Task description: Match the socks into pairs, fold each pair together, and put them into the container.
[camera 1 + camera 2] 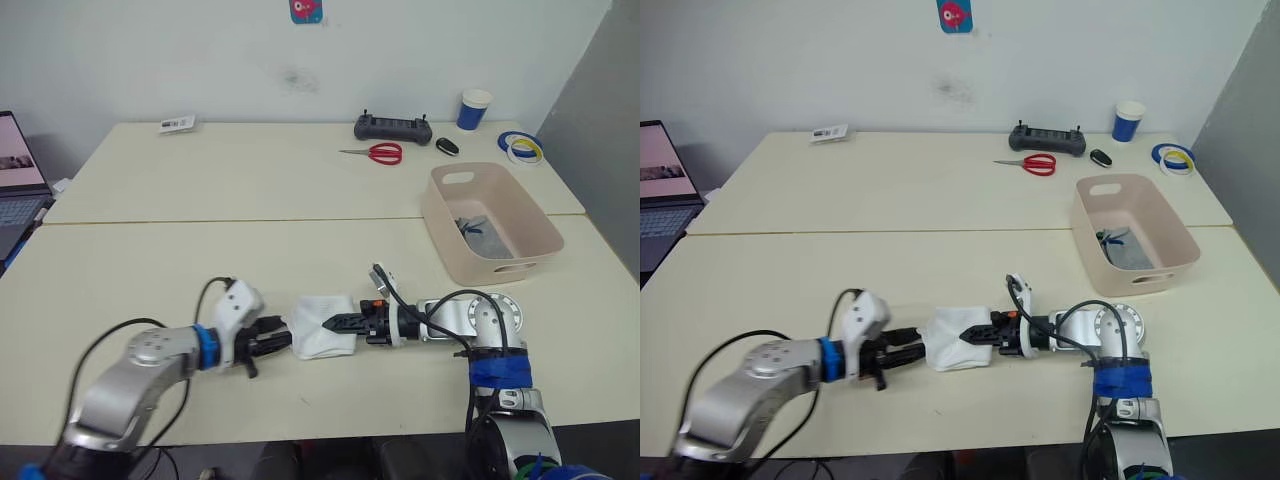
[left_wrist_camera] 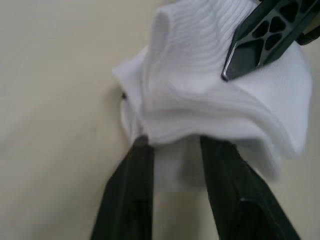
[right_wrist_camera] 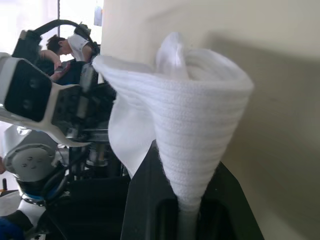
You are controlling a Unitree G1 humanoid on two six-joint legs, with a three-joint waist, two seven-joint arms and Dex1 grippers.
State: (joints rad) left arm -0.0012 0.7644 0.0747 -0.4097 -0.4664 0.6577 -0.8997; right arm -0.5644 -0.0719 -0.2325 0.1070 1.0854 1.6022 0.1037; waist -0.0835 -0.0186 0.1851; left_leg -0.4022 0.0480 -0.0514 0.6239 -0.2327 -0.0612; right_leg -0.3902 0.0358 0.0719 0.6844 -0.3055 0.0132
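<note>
Even, bright light falls from overhead across the pale counter (image 1: 250,250), giving soft, faint shadows and no harsh glare. The left arm is smeared by motion blur in both eye views. In the left wrist view the white socks (image 2: 215,95) sit soft and out of focus; the right wrist view shows a blown-out bright background.

White wall (image 1: 200,60), two cream tables (image 1: 250,180) — butted together
</note>
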